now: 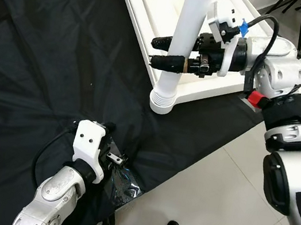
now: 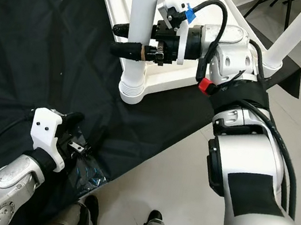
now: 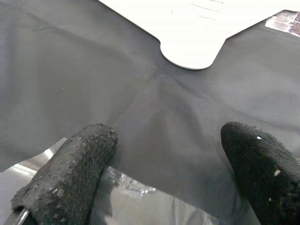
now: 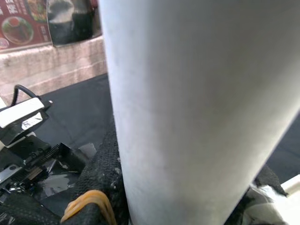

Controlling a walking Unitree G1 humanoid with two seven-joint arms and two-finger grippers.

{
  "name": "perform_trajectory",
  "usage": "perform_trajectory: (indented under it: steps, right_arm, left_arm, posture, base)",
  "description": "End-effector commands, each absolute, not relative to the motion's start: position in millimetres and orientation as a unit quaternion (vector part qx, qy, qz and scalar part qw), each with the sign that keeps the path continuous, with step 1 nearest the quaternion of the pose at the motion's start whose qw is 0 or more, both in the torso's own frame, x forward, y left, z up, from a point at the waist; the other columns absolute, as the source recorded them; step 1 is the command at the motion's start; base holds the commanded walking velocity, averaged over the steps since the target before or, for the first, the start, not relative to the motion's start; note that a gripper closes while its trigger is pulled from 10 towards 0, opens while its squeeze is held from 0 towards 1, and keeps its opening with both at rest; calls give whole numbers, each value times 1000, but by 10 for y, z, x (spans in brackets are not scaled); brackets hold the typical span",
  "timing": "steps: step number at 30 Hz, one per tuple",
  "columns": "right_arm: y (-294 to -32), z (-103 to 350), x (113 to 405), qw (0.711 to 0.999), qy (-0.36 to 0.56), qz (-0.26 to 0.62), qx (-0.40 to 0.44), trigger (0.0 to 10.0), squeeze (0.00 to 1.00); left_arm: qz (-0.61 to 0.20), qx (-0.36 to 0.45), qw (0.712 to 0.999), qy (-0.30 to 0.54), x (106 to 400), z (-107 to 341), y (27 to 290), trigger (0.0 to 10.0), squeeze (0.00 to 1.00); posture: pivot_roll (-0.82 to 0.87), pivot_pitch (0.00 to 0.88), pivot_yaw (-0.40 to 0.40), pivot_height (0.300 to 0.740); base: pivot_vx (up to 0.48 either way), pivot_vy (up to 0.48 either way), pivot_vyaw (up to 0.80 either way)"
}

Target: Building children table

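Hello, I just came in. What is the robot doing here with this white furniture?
The robot is putting together a small white table, which lies upside down on a black cloth on a worktop. Its right hand is closed around a white table leg that stands upright in the near corner of the table. Its left hand is low over the cloth, fingers open, beside a clear plastic bag.
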State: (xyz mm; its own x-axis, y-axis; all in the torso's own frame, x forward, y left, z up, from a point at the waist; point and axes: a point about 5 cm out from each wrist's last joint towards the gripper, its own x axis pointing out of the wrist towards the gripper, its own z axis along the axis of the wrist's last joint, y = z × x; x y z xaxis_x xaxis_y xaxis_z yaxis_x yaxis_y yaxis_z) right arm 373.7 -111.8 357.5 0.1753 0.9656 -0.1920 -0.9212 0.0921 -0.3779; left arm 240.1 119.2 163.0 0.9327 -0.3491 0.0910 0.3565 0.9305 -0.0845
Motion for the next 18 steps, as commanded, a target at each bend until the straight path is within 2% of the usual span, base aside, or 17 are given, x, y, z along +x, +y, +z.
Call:
perform_trajectory:
  steps: [1, 2, 4, 5, 6, 16, 17, 18]
  right_arm:
    - [-1135, 3382, 3819, 762, -2, 608, -222, 10000, 0]
    - [-1135, 3382, 3819, 762, -2, 608, -222, 10000, 0]
    - [-1115, 3280, 3870, 787, 15, 581, -205, 10000, 0]
    - [-1115, 3280, 3870, 787, 15, 581, -205, 10000, 0]
    - [-1113, 3186, 3915, 811, 30, 551, -193, 10000, 0]
    - [-1111, 3036, 3928, 822, 47, 535, -192, 10000, 0]
    - [-1107, 2930, 3919, 837, 52, 509, -195, 10000, 0]
    - [-1107, 2930, 3919, 837, 52, 509, -195, 10000, 0]
  left_arm:
    - [-170, -50, 984, 0, 2378, 1477, 1219, 10000, 0]
    - [-170, -50, 984, 0, 2378, 1477, 1219, 10000, 0]
    - [-169, -50, 984, -1, 2381, 1479, 1221, 10000, 0]
    - [-169, -50, 984, -1, 2381, 1479, 1221, 10000, 0]
    - [-169, -50, 984, -1, 2384, 1480, 1221, 10000, 0]
    - [-168, -49, 985, -2, 2386, 1479, 1221, 10000, 0]
    - [-168, -48, 985, -2, 2396, 1476, 1221, 10000, 0]
    - [-168, -48, 985, -2, 2396, 1476, 1221, 10000, 0]
  posture:
    - [13, 348, 29, 740]
    - [13, 348, 29, 740]
    - [14, 348, 30, 740]
    - [14, 348, 30, 740]
    - [14, 348, 30, 740]
    - [14, 346, 31, 740]
    - [4, 335, 36, 740]
    - [4, 335, 36, 740]
  base:
    - [0, 0, 0]
    - [0, 0, 0]
    - [0, 0, 0]
    - [0, 0, 0]
    - [0, 0, 0]
    - [0, 0, 0]
    - [0, 0, 0]
    - [0, 0, 0]
